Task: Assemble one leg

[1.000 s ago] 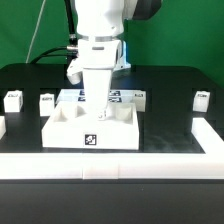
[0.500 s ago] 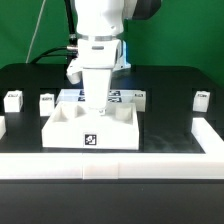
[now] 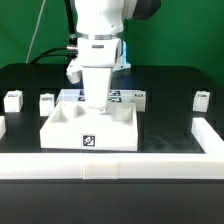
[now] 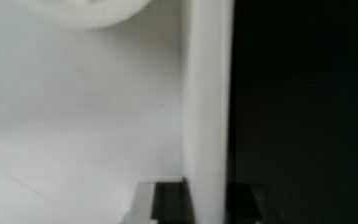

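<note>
The large white square tabletop (image 3: 92, 128) lies in the middle of the table with a marker tag on its front wall. My gripper (image 3: 97, 106) reaches straight down onto its back wall. In the wrist view the gripper (image 4: 208, 206) has one dark finger (image 4: 165, 205) on each side of the thin white wall (image 4: 206, 100), both touching it. Several small white legs with marker tags stand apart on the black table: two at the exterior view's left (image 3: 12, 99) (image 3: 46, 101), one behind the tabletop (image 3: 138, 97) and one at the right (image 3: 202, 99). None is held.
The marker board (image 3: 72, 96) lies flat just behind the tabletop, partly hidden by the arm. A low white rail (image 3: 110, 165) runs along the table's front and turns back at the exterior view's right (image 3: 210, 135). A green wall stands behind.
</note>
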You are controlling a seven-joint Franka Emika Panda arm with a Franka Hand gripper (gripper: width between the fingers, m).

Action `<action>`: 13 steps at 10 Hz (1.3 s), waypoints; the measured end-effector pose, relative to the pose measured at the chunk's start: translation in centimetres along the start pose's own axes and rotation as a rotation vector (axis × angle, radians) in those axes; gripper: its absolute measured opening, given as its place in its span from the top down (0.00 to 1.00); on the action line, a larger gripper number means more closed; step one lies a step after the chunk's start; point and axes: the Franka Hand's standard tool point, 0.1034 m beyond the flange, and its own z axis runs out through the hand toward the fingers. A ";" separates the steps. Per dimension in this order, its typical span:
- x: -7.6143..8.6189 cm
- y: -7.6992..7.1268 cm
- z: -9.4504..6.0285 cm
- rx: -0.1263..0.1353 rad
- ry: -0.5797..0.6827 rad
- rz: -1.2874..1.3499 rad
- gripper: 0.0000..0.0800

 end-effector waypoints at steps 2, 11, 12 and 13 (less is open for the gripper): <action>0.0 0.1 0.0 -0.004 0.000 0.000 0.92; 3.4 1.7 0.0 -0.053 -0.026 -0.197 0.92; 3.6 1.8 0.0 -0.054 -0.026 -0.186 0.92; 4.3 2.1 0.0 -0.059 -0.025 -0.168 0.92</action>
